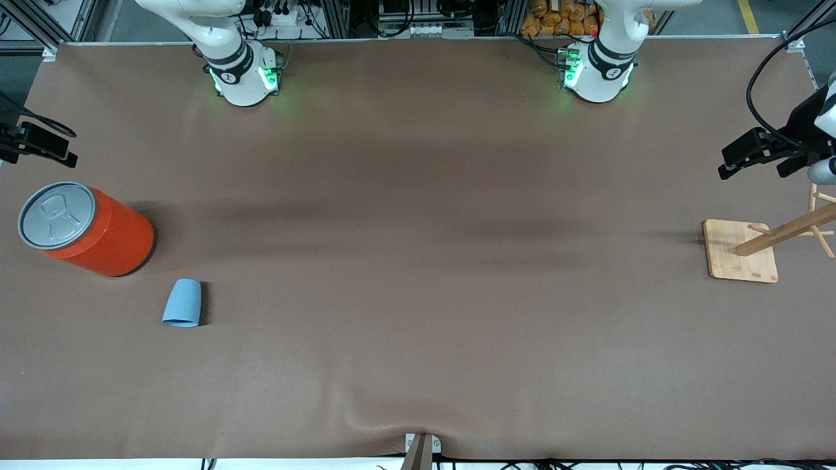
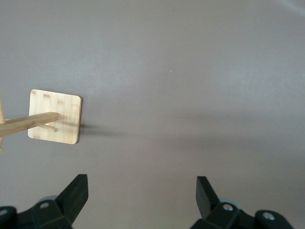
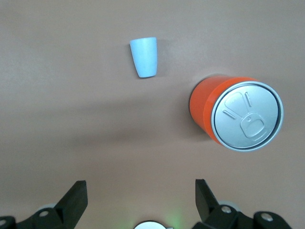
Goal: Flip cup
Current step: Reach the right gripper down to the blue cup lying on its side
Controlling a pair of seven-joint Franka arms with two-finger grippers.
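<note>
Black fingers of the right gripper (image 3: 138, 200) stand wide apart with nothing between them, high over the table's end on the right arm's side. The left gripper (image 2: 142, 198) is also spread and empty, waiting over the other end near the wooden rack (image 1: 761, 248).

You should bring the right gripper down to the cup (image 1: 183, 303), which lies on the brown table (image 1: 418, 261) just beside the orange can (image 1: 88, 228), nearer to the front camera. Close across its tapered wall near the middle, and keep your fingers away from the can.

I can tell that the cup lies on its side. Both grippers are cut off at the edges of the front view.
</note>
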